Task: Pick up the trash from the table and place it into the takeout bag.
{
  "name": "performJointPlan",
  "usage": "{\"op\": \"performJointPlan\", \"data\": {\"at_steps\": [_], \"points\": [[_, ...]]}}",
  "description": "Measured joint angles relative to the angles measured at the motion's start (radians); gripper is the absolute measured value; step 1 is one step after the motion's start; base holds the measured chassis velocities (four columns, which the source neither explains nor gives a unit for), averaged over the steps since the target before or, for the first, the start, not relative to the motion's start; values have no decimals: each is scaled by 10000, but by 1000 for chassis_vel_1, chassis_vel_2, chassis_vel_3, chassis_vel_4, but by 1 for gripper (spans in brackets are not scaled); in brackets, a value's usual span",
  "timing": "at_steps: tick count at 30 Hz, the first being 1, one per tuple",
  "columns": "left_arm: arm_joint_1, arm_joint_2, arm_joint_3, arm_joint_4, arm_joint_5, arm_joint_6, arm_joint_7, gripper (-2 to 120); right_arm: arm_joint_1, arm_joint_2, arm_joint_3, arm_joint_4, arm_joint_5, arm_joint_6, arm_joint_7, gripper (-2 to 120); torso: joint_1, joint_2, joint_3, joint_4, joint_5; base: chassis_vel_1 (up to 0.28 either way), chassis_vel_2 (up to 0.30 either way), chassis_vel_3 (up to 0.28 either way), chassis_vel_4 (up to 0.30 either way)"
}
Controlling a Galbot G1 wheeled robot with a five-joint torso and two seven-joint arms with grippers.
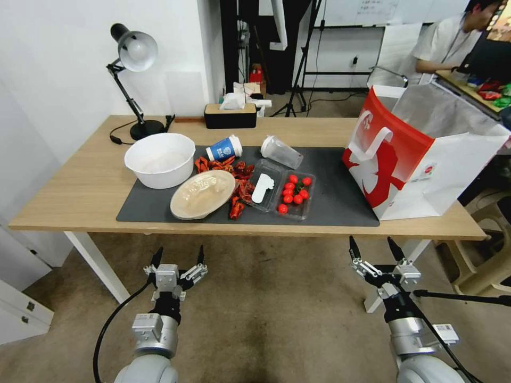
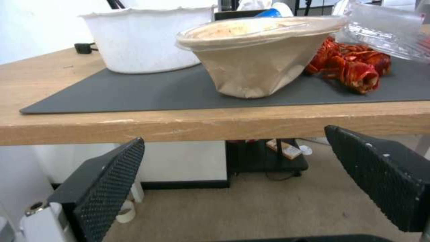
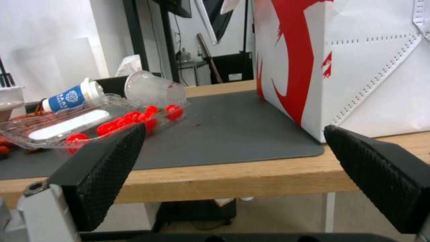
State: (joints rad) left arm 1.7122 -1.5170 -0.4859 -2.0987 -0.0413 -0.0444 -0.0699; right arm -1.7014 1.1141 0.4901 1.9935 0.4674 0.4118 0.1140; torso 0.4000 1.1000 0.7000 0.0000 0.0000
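On the dark mat of the table lies the trash: a tan paper bowl, a tipped blue-and-white cup, a clear plastic cup on its side, red shells, and a clear tray holding a white spoon and cherry tomatoes. The red-and-white takeout bag stands open at the right end. My left gripper and right gripper hang open and empty, below and short of the front edge.
A white bowl sits at the mat's left end. A desk lamp and a black tissue box stand at the back. The table's white legs flank my arms. A beige stool stands to the right.
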Motion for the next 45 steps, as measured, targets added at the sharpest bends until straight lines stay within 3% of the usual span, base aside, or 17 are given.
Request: {"op": "performJointPlan", "data": {"at_steps": [31, 37, 45], "points": [[76, -30, -6, -119, 60, -46, -2, 100, 217, -251, -279, 337, -9, -461, 101, 100, 0, 0, 0, -1, 0, 0, 0, 0, 0], [51, -25, 4, -140, 66, -37, -1, 100, 1110, -704, -771, 631, 38, -1260, 157, 100, 0, 0, 0, -1, 0, 0, 0, 0, 0], [57, -10, -43, -202, 55, -17, -41, 100, 3597, -1414, -1792, 881, 645, -2773, 408, 100, 1, -1, 1, 0, 1, 0, 0, 0, 0]]}}
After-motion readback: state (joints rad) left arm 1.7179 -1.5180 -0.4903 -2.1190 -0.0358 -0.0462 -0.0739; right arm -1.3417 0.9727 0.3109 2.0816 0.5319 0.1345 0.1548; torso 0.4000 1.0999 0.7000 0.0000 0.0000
